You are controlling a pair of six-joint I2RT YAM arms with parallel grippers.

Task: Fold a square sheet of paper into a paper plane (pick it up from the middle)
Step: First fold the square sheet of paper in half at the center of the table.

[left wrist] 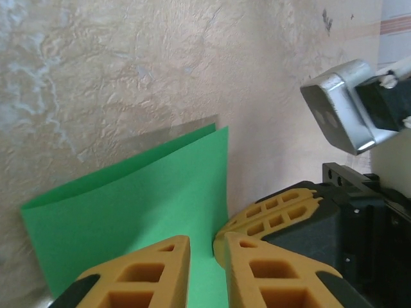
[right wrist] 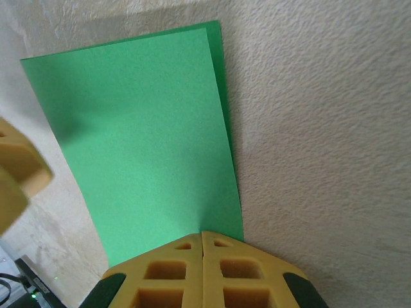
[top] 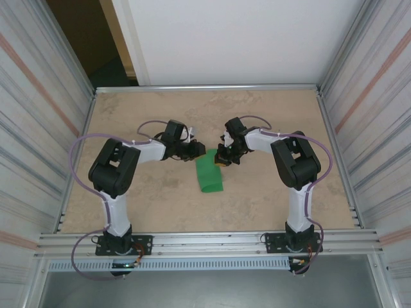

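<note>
Your right tool (right wrist: 202,235) clamps the folded square sheet of paper (right wrist: 141,128) on the bench (right wrist: 321,128).
The sheet lies loosely folded over, stretching ahead of that tool, jaws pressed together on its near edge. Your left tool (left wrist: 203,249) sits over the sheet's edge with a thin gap; it is not gripping.

no readable text, labels or numbers anywhere
</note>
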